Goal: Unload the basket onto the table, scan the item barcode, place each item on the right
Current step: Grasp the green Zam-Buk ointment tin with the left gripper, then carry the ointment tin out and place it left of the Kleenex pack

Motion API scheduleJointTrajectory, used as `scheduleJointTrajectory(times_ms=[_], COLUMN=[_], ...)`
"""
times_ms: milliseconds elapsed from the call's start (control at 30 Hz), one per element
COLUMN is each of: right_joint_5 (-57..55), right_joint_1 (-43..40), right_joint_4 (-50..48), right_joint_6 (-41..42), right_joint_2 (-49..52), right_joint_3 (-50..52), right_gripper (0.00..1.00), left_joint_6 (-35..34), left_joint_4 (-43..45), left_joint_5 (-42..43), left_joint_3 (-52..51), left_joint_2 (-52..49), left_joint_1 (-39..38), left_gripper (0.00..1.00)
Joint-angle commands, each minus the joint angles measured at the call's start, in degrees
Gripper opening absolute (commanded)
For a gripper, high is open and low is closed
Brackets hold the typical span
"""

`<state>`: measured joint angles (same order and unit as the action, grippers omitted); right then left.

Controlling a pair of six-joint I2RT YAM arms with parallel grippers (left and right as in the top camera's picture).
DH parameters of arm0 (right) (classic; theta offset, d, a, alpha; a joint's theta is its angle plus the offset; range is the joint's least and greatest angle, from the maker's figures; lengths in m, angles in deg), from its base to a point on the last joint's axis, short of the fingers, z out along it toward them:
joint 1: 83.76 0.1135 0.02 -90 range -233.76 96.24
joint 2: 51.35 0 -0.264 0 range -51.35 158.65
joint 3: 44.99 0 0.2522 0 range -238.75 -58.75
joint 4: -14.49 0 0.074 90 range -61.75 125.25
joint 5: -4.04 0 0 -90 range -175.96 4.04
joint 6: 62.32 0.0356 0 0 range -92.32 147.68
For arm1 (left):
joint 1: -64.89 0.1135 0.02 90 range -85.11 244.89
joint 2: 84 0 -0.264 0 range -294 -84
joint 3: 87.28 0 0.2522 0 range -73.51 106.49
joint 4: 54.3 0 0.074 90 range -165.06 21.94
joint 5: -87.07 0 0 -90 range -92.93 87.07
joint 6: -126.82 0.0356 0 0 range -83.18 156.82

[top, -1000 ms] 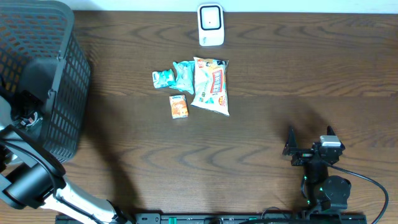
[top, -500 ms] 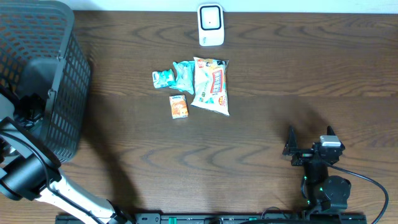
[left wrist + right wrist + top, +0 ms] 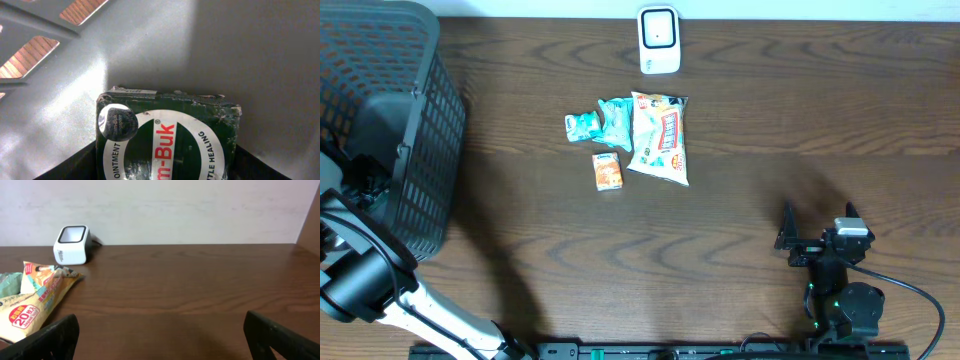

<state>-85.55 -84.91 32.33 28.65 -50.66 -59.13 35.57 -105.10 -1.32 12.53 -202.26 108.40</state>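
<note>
At nine o'clock, black mesh basket [image 3: 420,120] with left gripper [image 3: 167,172] down inside it. Green ointment box [image 3: 167,135] lies on the grey basket floor between its fingers; can't tell if clamped or loose. Just past centre toward twelve o'clock: two teal packets [image 3: 602,122], small orange box [image 3: 607,171], white snack bag [image 3: 660,137], grouped close. White scanner [image 3: 659,40] at twelve o'clock, apart from the group. Right gripper [image 3: 818,222] at five o'clock, jaws spread wide, empty, over the table [image 3: 740,250].

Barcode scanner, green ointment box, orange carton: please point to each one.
barcode scanner [image 3: 659,40]: overhead view, middle of its face.
green ointment box [image 3: 167,137]: left wrist view, its printed label.
orange carton [image 3: 607,173]: overhead view, its middle.
</note>
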Motion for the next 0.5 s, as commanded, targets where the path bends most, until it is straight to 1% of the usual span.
scheduleJointTrajectory(times_ms=[0, 67, 133, 367, 433, 467], right_joint_5=[-0.04, -0.04, -0.04, -0.04, -0.04, -0.04], right_joint_1=[0.44, 0.44, 0.44, 0.44, 0.44, 0.44], right_joint_4=[0.26, 0.26, 0.26, 0.26, 0.26, 0.26], right_joint_6=[-0.42, -0.42, -0.42, -0.42, -0.42, -0.42], right_joint_2=[-0.28, -0.31, -0.28, -0.31, -0.28, -0.28], right_joint_3=[0.07, 0.07, 0.07, 0.07, 0.07, 0.07], right_gripper=[0.99, 0.99, 0.99, 0.99, 0.99, 0.99], left_joint_6=[-1.16, -1.18, -1.20, -3.76, -4.11, -5.53], left_joint_4=[-0.13, -0.13, -0.11, 0.11, 0.55, 1.07], left_joint_5=[0.59, 2.25, 4.26, 8.11, 11.17, 13.18], left_joint_3=[-0.46, -0.42, -0.42, -0.42, -0.42, -0.42], left_joint_2=[0.48, 1.73, 3.41, 11.96, 15.21, 17.07], left_joint_1=[0.57, 0.57, 0.57, 0.55, 0.55, 0.55], left_gripper=[0.68, 0.68, 0.64, 0.64, 0.64, 0.64])
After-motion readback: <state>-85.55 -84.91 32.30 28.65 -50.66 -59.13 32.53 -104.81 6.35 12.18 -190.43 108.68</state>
